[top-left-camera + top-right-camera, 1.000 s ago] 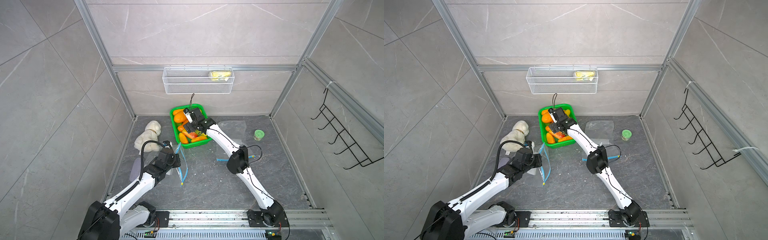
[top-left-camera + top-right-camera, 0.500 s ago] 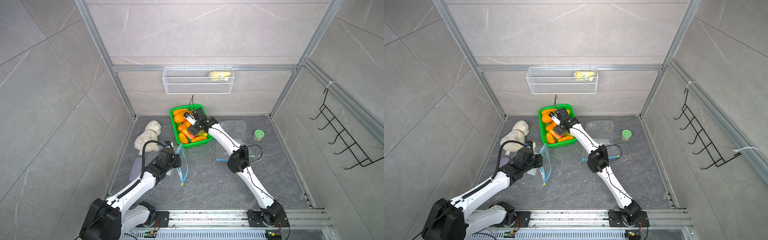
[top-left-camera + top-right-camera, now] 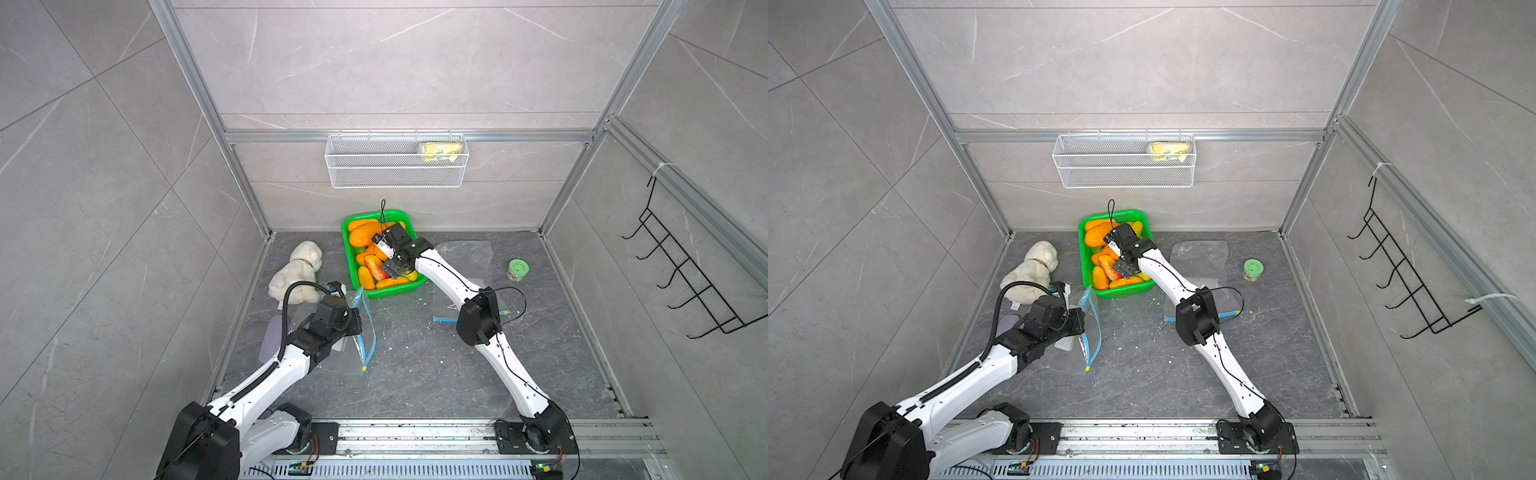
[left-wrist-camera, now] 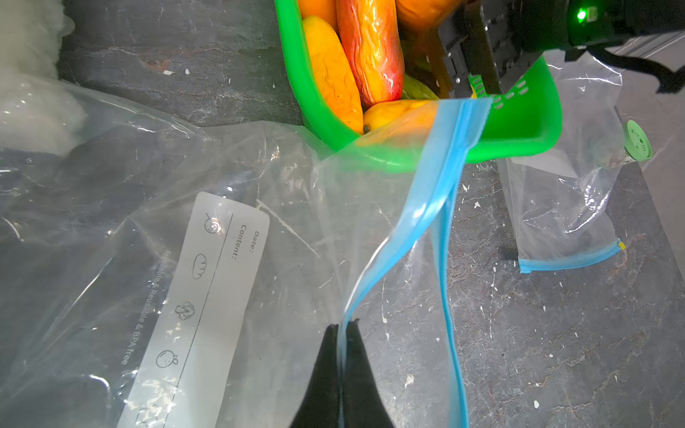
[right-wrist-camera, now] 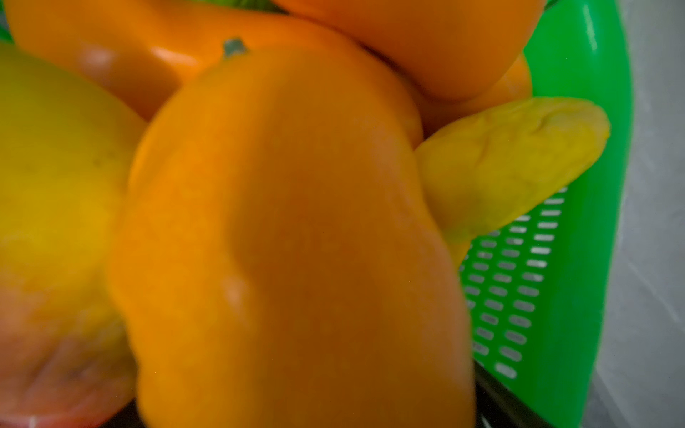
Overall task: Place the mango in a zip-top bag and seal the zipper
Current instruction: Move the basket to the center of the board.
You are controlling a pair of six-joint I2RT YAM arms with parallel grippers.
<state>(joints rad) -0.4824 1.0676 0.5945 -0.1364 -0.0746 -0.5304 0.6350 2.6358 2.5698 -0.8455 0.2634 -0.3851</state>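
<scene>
My left jaws are pinched shut on one lip of the blue zipper strip (image 4: 437,178) of a clear plastic zip-top bag (image 4: 222,259). They hold that lip up off the dark grey stone bench (image 3: 415,374), while the other lip hangs lower, so the mouth gapes. The bag's white label panel (image 4: 218,296) faces up. In the left wrist view, the far end of the zipper overlaps the rim of the green perforated plastic basket (image 3: 415,286).

The basket holds a pile of orange and yellow mangoes (image 3: 360,237), none of them bagged. My right jaws are down inside it and spread wide. A smooth orange mango (image 5: 289,241) fills the right wrist view, blurred and very close. I cannot tell whether the jaws touch it.

A second clear zip-top bag (image 3: 465,253) lies flat to the right of the basket. Beyond that bag stands a small green-lidded jar (image 3: 518,270). A white plush toy (image 3: 297,270) lies to the left of the basket.
</scene>
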